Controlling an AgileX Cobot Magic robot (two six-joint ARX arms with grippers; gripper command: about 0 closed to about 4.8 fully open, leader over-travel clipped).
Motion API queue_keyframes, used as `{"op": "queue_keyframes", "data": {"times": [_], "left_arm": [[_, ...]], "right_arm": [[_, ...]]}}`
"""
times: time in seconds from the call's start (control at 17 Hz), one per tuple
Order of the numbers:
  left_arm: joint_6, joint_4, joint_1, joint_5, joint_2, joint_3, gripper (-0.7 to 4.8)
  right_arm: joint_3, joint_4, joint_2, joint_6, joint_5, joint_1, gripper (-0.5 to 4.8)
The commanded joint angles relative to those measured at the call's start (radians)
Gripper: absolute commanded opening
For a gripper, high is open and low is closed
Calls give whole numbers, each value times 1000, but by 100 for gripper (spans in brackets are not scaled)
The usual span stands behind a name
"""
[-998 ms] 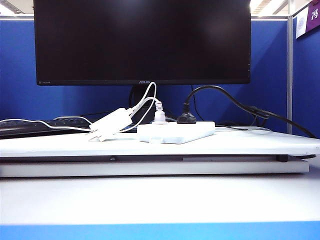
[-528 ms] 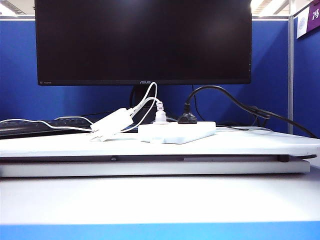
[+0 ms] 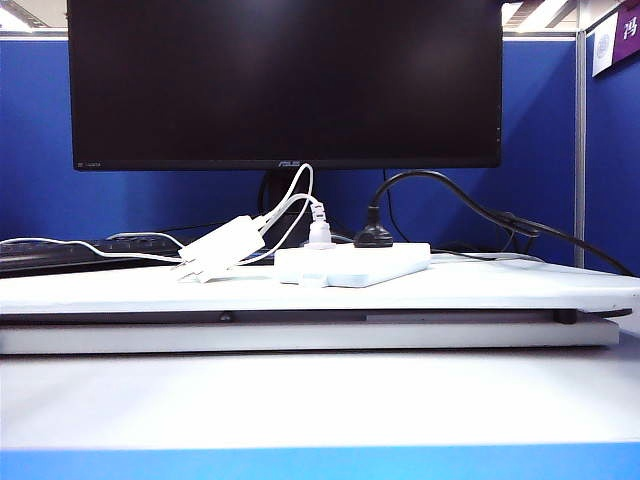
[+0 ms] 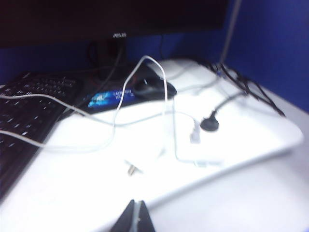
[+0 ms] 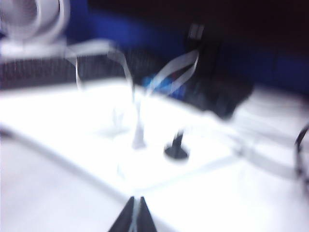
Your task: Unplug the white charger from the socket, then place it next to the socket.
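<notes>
The white charger (image 3: 222, 248) lies tilted on the raised white board (image 3: 480, 290), just left of the socket (image 3: 352, 264), with its thin cable looping up behind it. Its prongs (image 4: 131, 168) show bare in the left wrist view, clear of the socket (image 4: 200, 145). No arm appears in the exterior view. My left gripper (image 4: 136, 203) is shut on nothing, held back from the charger over the board's near edge. The right gripper (image 5: 136, 199) is also shut and empty, in front of the washed-out socket (image 5: 159, 169).
A small white-grey plug (image 3: 319, 233) and a black plug (image 3: 373, 236) with a thick black cord stand in the socket. Behind are a black monitor (image 3: 285, 80), a keyboard (image 3: 60, 255) and a mouse (image 4: 154, 88). A white fan (image 5: 34, 19) shows in the blurred right wrist view.
</notes>
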Motion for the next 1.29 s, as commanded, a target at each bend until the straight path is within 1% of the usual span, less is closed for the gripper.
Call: {"op": "queue_keyframes", "data": {"times": [0.06,0.23,0.35,0.59,0.76,0.94,1.29], "left_arm": [[-10,146,0,-44,13,-94,-5],[-14,163,0,-47,19,-184,-5],[-14,185,0,-47,18,-243,-5],[-5,232,0,-47,18,-332,-5],[-1,272,0,-47,18,-383,-5],[21,318,0,-47,18,-432,-5],[19,316,0,-43,18,-491,-5]], "right_arm": [[-85,28,-3,16,-8,-2,-1],[-173,82,-3,62,-8,-7,-1],[-240,152,-3,75,-8,-17,-1],[-312,167,-3,93,-5,-47,-1],[-328,166,-3,95,-8,-52,-1],[-328,171,-3,94,-12,-52,-1],[-331,158,-3,93,-8,-50,-1]]}}
